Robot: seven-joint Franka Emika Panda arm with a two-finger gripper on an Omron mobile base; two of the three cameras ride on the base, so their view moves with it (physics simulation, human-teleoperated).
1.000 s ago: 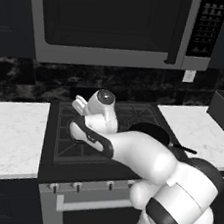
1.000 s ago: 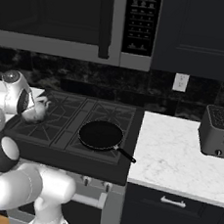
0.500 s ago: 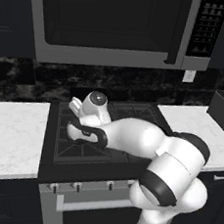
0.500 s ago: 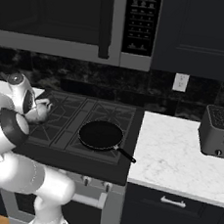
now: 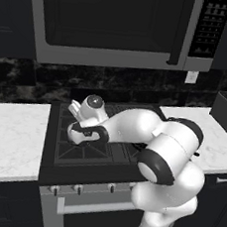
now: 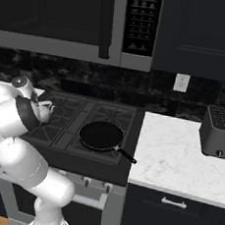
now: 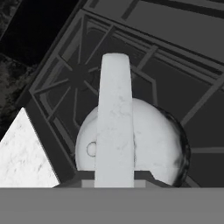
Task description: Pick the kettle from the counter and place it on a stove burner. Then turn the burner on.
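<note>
- The scene was a dark kitchen: a black cooktop (image 6: 87, 131) sat between two stretches of the counter (image 5: 11, 134), white marble with faint grey veining, and dark cabinets ran below.
- A black marbled backsplash (image 6: 136, 92) ran behind the cooktop, a microwave (image 5: 115, 26) hung above it, and a white wall outlet (image 6: 180, 82) was set in the backsplash to the right.
- One kettle (image 5: 92, 108) was visible, one frying pan (image 6: 101, 135), one toaster (image 6: 221, 133) and one arm.
- The frying pan lay flat on the right half of the cooktop with its handle pointing toward the front right; the toaster stood on the right stretch of counter, well apart from the pan.
- The kettle was small, round and silvery-grey, with a pale whitish spout toward the left in the left base view and a pale handle arching across its top.
- In the hand view the kettle (image 7: 144, 144) showed as a shiny dome below the camera, its handle a broad pale strip running up the middle.
- The kettle was over the stove burner (image 5: 81, 149) at the left side of the cooktop, near the back; whether it touched the grate could not be told.
- The gripper (image 5: 86, 132) was clenched around the kettle's handle, just beside the body.
</note>
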